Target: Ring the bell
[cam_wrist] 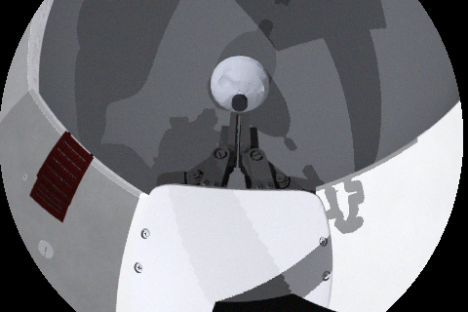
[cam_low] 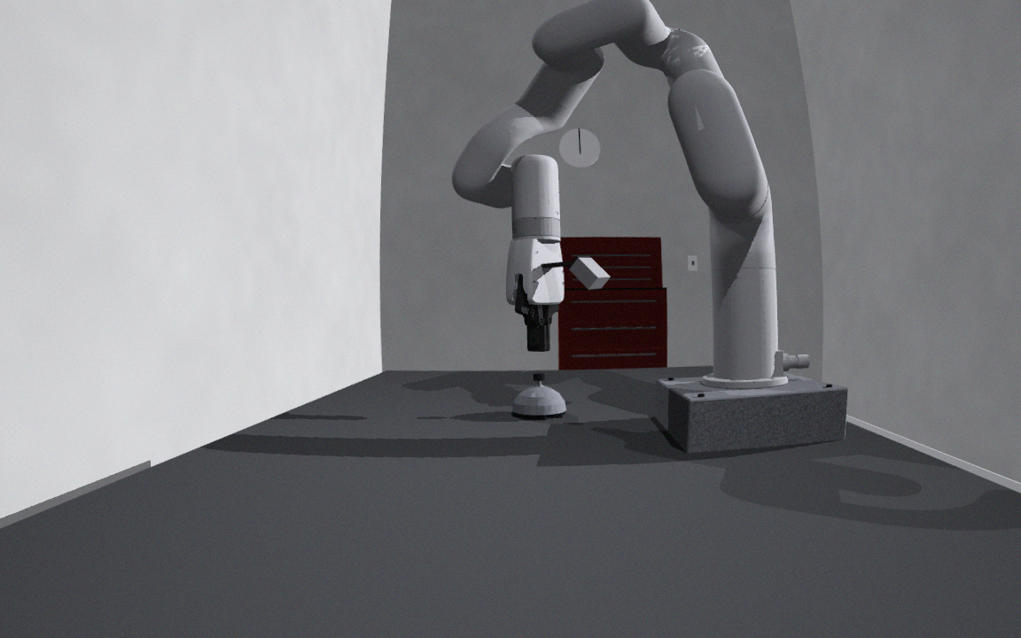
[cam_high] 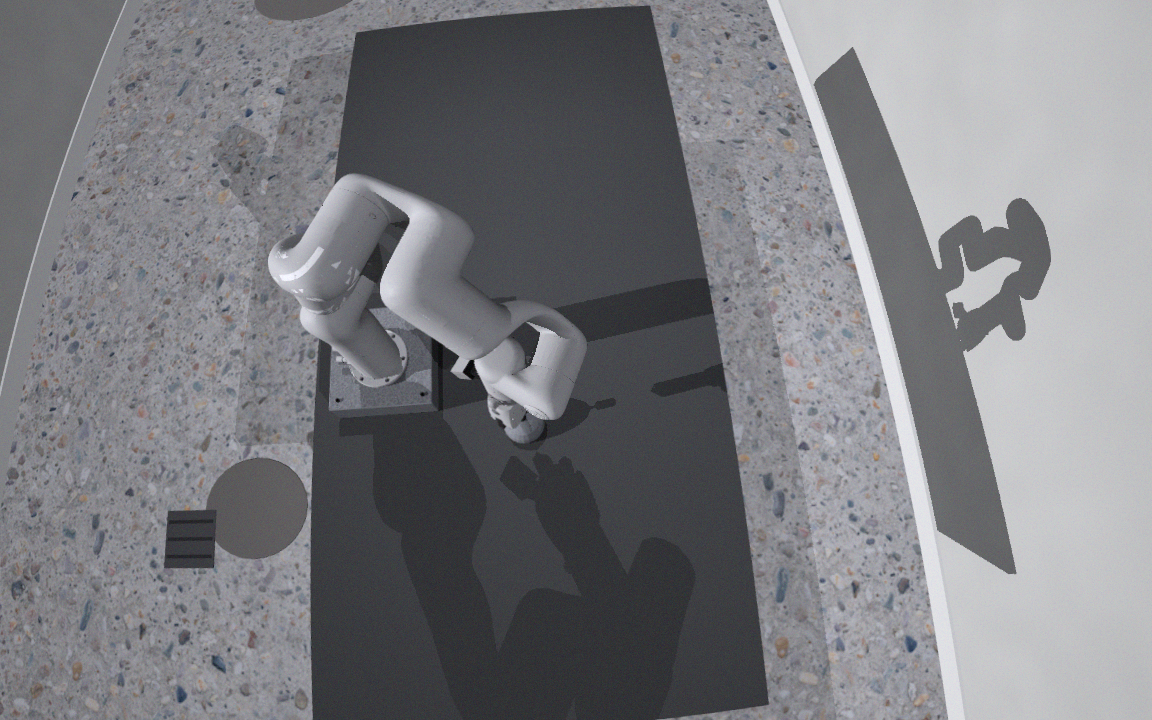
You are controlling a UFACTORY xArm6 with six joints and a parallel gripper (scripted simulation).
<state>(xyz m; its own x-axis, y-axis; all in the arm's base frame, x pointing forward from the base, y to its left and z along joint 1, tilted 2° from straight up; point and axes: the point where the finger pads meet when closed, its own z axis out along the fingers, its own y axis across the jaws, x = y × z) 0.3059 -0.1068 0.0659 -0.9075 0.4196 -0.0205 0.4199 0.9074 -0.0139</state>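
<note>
The bell (cam_low: 539, 401) is a small grey dome that stands upright on the dark table, with a small dark button (cam_low: 537, 377) on top. My gripper (cam_low: 538, 346) hangs straight above it, fingers shut and empty. There is a clear gap between the fingertips and the button. In the wrist view the bell (cam_wrist: 238, 82) lies just beyond the shut fingertips, with the dark button (cam_wrist: 240, 100) at its near side. In the overhead view the wrist covers most of the bell (cam_high: 524, 431).
The arm's grey base block (cam_low: 752, 412) stands on the table to the right of the bell. A red drawer cabinet (cam_low: 613, 303) stands behind the table. A white wall (cam_low: 157, 237) runs along the left side.
</note>
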